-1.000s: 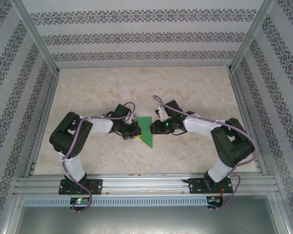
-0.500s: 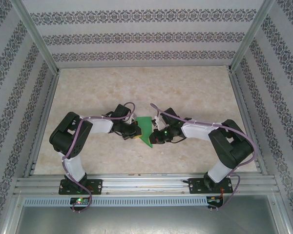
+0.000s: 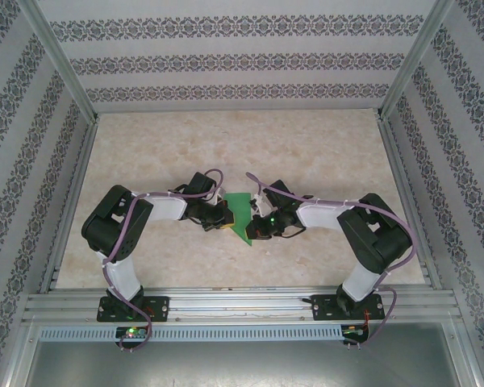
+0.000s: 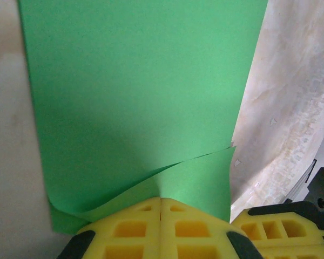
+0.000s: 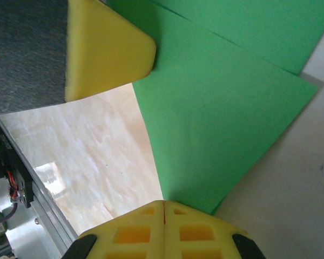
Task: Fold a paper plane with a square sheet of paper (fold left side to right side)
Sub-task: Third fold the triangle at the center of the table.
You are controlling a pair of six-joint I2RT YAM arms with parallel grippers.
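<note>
- Top external: looking down on a pale marbled table [image 3: 323, 153], boxed in by patterned walls [image 3: 226, 63], with a metal rail [image 3: 242, 305] running along the near edge.
- Finding the green paper [image 3: 240, 214] lying near the table's middle, folded into a wedge pointing toward the rail, between the two wrists.
- Crowding it from both sides: left gripper [image 3: 223, 219] sitting at its left edge, right gripper [image 3: 255, 229] sitting over its near right edge and partly covering it.
- Left wrist: pressing yellow pads [image 4: 135, 229] tightly together, with a lifted layer of the paper curling up into their seam, so grasping the paper there.
- Also catching a yellow pad of the other arm just beside them, at lower right.
- Right wrist: clenching fully, pads meeting at the paper's pointed near corner and touching it; not telling whether any layer is caught between them.
</note>
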